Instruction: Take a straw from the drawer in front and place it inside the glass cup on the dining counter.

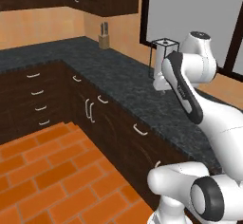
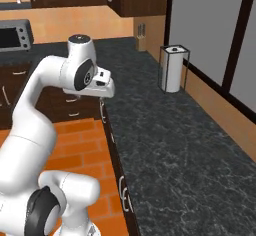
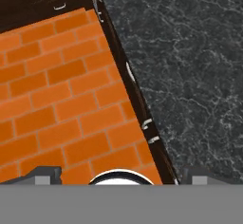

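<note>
My gripper (image 2: 102, 99) hangs open over the front edge of a black speckled counter (image 2: 175, 145), pointing down, with nothing between its fingers. In the hand view its fingertips (image 3: 45, 173) stand wide apart at the bottom, above the orange brick floor (image 3: 52, 99) and the counter's edge. Dark brown cabinet fronts run below that edge, all shut. Among them is a drawer (image 1: 135, 140) with a small curved silver handle (image 1: 140, 130); the hand view shows such handles (image 3: 130, 71) edge-on. The straw, the glass cup and the dining counter are out of view.
A paper towel roll in a wire holder (image 2: 173, 68) stands on the counter near the wall. A knife block (image 1: 104, 37) sits in the far corner. A drawer stack (image 1: 38, 99) lines the left cabinet run. A microwave (image 2: 14, 35) is at the far left.
</note>
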Tool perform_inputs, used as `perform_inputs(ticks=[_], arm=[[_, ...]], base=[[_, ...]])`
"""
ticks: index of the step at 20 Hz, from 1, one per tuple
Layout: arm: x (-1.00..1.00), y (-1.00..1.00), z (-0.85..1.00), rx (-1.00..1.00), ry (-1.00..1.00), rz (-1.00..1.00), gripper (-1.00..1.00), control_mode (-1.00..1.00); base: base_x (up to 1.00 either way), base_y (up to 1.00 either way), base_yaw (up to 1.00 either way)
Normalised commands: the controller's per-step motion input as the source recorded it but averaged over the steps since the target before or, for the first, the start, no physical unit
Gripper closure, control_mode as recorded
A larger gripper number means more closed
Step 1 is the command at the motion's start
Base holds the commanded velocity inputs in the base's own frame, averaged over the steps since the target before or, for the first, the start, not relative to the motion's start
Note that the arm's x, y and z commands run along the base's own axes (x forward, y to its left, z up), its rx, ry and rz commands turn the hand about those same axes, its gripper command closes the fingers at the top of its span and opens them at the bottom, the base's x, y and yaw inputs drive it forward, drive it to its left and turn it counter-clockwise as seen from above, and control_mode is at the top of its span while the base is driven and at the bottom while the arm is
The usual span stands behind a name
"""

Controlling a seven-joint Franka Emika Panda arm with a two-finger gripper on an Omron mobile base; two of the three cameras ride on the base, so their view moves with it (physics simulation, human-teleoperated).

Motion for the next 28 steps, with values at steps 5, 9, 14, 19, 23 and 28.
perform_inputs(ticks=[5, 9, 14, 19, 23, 28], arm=[[0.02, 0.45, -0.08, -0.14, -0.07, 0.04, -1.0, -1.0], [0.28, 0.86, -0.28, -0.29, -0.07, 0.0, -1.0, -1.0], [0.46, 0.67, -0.51, -0.31, 0.0, 0.0, -1.0, -1.0], [0.37, 0.59, -0.66, -0.34, 0.0, -0.01, -1.0, -1.0], [0.3, 0.34, -0.66, -0.34, 0.0, -0.04, -1.0, -1.0], [0.43, 0.08, -0.74, -0.31, 0.0, -0.03, -1.0, -1.0]], base=[[0.0, 0.0, 0.0], [0.0, 0.0, 0.0], [0.0, 0.0, 0.0], [0.0, 0.0, 0.0], [0.0, 0.0, 0.0], [0.0, 0.0, 0.0]])
